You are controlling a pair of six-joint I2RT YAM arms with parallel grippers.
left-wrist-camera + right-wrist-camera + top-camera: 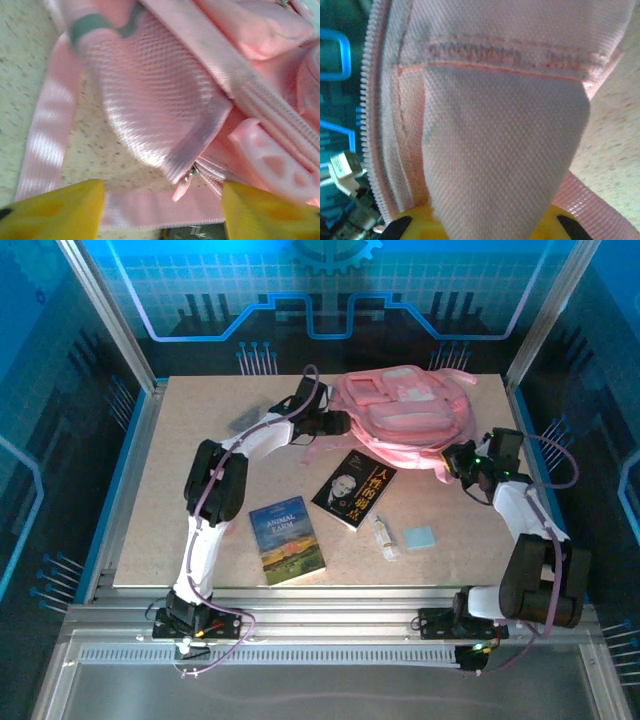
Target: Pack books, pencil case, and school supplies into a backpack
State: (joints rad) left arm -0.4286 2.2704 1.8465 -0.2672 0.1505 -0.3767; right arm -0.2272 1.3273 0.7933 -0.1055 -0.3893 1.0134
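Starting with the top view, the backpack [400,415] is seen lying flat on the table [170,500], with the left gripper [335,423] set against its left edge and the right gripper [455,458] at its right lower corner. The black book [353,490] is found between the two grippers and nearer the bases, close to the backpack's lower edge. The blue-green book [287,540] is placed further from the fingers, below the left gripper. The whitish tube [384,537] and the light-blue pad [419,537] are laid side by side, apart from each other, below and left of the right gripper. The dark grey item [245,420] is seen to the left of the left gripper, beside the arm.

From the left wrist, the yellow fingers [50,212] are shown well apart with nothing clamped between them. Pink mesh of the backpack [150,100] is spread just ahead of them, a zipper pull [182,182] hangs in the gap ahead, and a pink strap [45,135] is laid over the table beyond the left finger.

From the right wrist, the fingers [415,222] are closed on a fold of the backpack's pink fabric [505,150], which is drawn up between them. A line of zipper teeth [372,100] is seen left of the fingers and a strap [600,210] to their right
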